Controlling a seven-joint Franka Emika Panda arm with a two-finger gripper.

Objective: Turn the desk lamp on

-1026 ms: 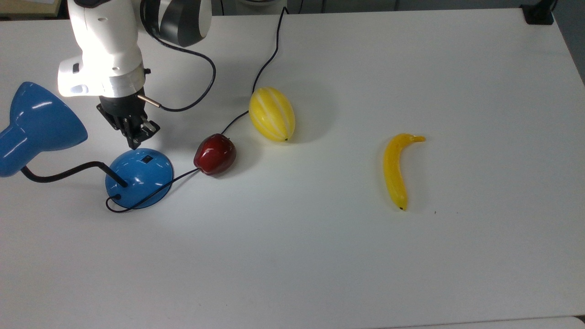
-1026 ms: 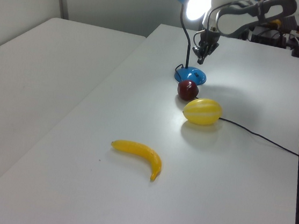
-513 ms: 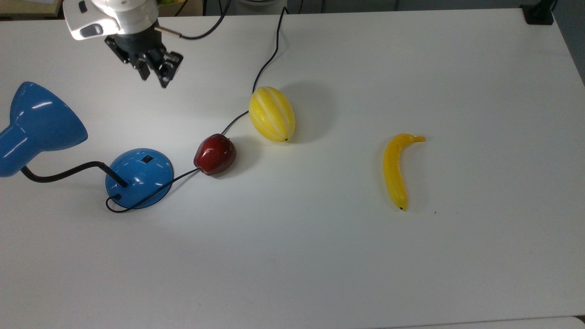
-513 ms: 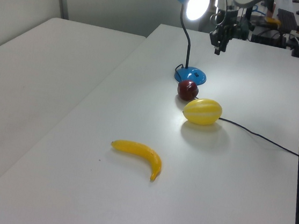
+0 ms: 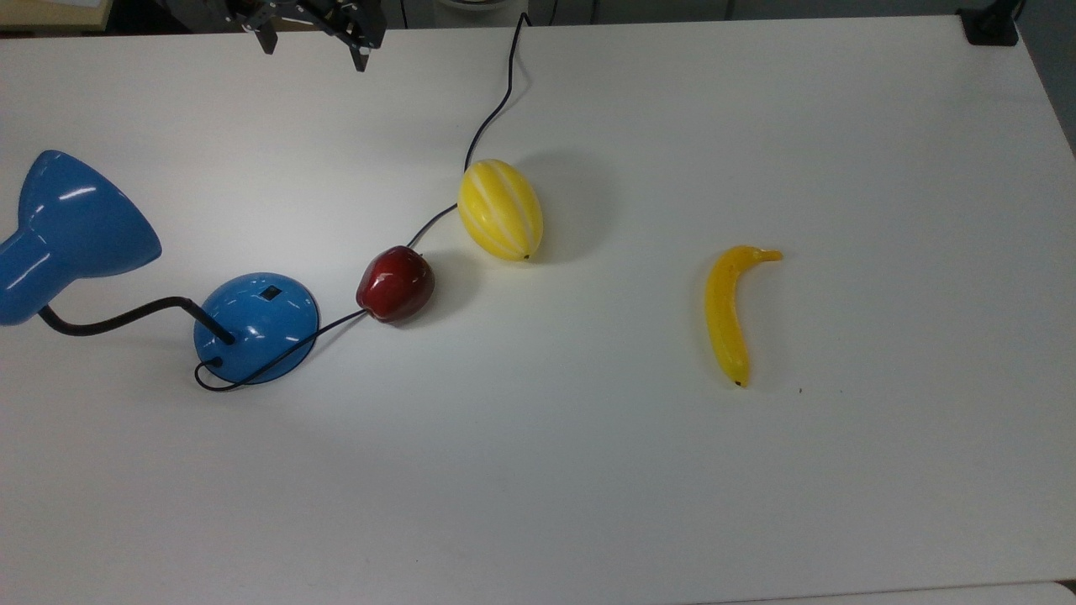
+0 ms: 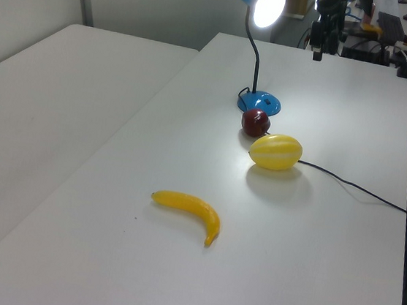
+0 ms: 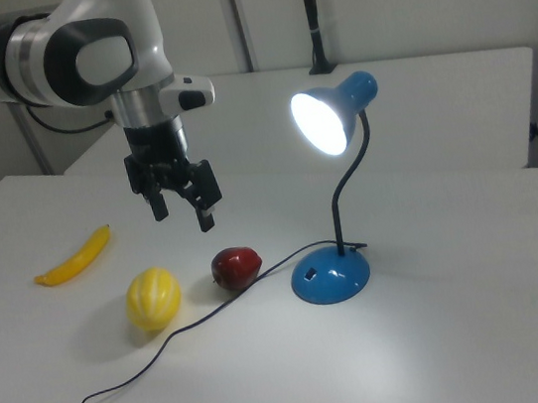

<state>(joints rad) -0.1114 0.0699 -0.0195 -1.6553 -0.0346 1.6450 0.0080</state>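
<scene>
The desk lamp point(image 7: 333, 192) stands at the right of the right view, and its shade shines brightly. The gripper point(image 7: 178, 200) hangs above the fruits with its fingers apart, holding nothing. I judge the task done; a clear retreat upward is enough. One apple point(image 7: 236, 267), one melon point(image 7: 153, 298), one banana point(image 7: 74, 257).

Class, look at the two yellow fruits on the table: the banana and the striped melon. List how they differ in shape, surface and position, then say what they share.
Shape: the banana is long and curved; the melon is a plump oval.
Surface: the banana is plain yellow; the melon has pale stripes.
Position: the banana lies alone; the melon sits near the red apple, along the desk lamp cord.
Shared: both are glossy yellow and rest on the white table.
</scene>
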